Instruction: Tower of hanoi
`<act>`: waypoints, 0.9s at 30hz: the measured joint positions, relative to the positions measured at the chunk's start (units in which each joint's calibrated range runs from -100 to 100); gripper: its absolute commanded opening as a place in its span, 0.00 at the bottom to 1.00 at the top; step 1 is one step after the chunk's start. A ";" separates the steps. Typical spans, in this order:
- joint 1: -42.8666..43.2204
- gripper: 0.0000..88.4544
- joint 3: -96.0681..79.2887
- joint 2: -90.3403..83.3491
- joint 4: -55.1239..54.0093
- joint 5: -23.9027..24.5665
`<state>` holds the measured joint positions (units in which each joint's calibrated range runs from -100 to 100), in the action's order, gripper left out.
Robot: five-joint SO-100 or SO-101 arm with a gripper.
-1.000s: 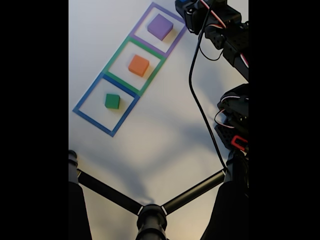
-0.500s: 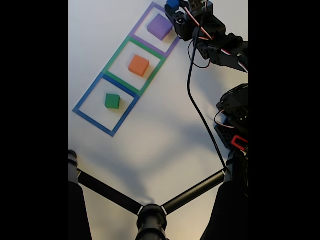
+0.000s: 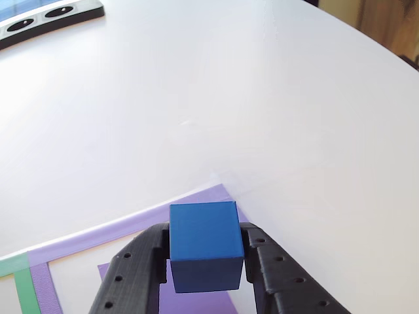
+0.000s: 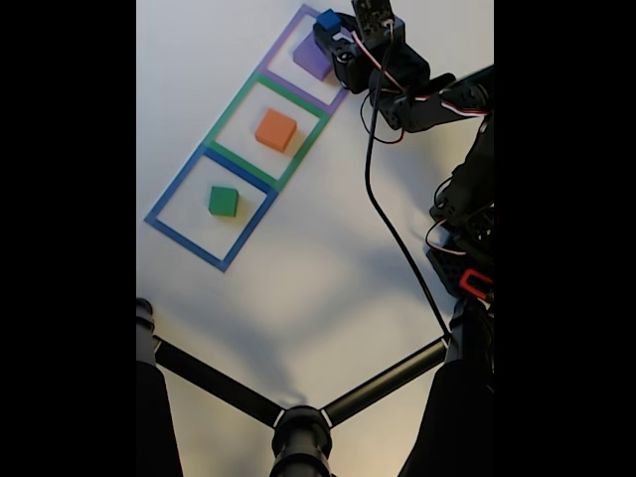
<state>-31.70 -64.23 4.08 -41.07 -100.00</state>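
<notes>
My gripper [image 3: 204, 252] is shut on a blue cube [image 3: 204, 243], held just above a purple block [image 3: 196, 302] inside the purple taped square [image 3: 131, 226]. In the fixed view the blue cube [image 4: 329, 20] and gripper [image 4: 332, 28] hover over the purple block [image 4: 310, 62] at the top of the row. An orange block [image 4: 275, 129] sits in the green square and a small green block [image 4: 224, 201] sits in the blue square [image 4: 164, 204]. Part of the purple block is hidden by the gripper.
A black cable [image 4: 383, 209] hangs from the arm across the white table. A black tripod-like stand [image 4: 298, 422] spreads along the bottom of the fixed view. A dark device [image 3: 46, 16] lies at the far table edge.
The arm has swung left from the top right corner, carrying the blue cube over the purple block. The three blocks in the squares have not moved.
</notes>
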 measured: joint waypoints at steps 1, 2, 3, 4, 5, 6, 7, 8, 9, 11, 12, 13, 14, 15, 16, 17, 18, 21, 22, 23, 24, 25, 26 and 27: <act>0.30 0.04 0.00 0.59 -0.48 0.00; 0.60 0.04 0.00 1.18 -0.88 0.00; 0.80 0.04 0.00 1.60 -1.28 0.00; 1.00 0.04 0.00 1.93 -1.67 0.00; 1.10 0.04 0.00 2.27 -2.15 0.00; 1.20 0.04 0.00 2.77 -2.47 0.00; 1.20 0.04 0.00 3.36 -2.87 0.00; 1.20 0.04 0.09 4.12 -3.43 0.00; 1.20 0.04 0.17 4.96 -3.99 0.00; 1.20 0.04 0.52 6.47 -5.18 0.00; 1.20 0.04 0.52 6.98 -5.82 0.00; 1.20 0.04 0.60 7.40 -6.30 0.00; 1.20 0.04 0.60 7.73 -6.70 0.00; 1.30 0.05 0.60 7.99 -7.02 0.00; 1.40 0.05 0.60 8.15 -7.26 0.38; 1.60 0.05 0.60 8.24 -7.81 0.38; 1.80 0.05 0.60 8.32 -8.29 0.38; 2.80 0.05 0.60 8.91 -9.41 0.38; 3.00 0.05 0.60 9.16 -9.57 0.19; 3.20 0.05 0.60 9.33 -9.57 0.19; 3.30 0.05 0.60 9.33 -9.57 0.19; 3.30 0.05 0.60 9.33 -9.57 0.19; 3.30 0.05 0.60 9.33 -9.57 0.19; 3.30 0.05 0.52 9.33 -9.57 0.19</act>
<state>-28.41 -63.71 13.41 -50.64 -99.81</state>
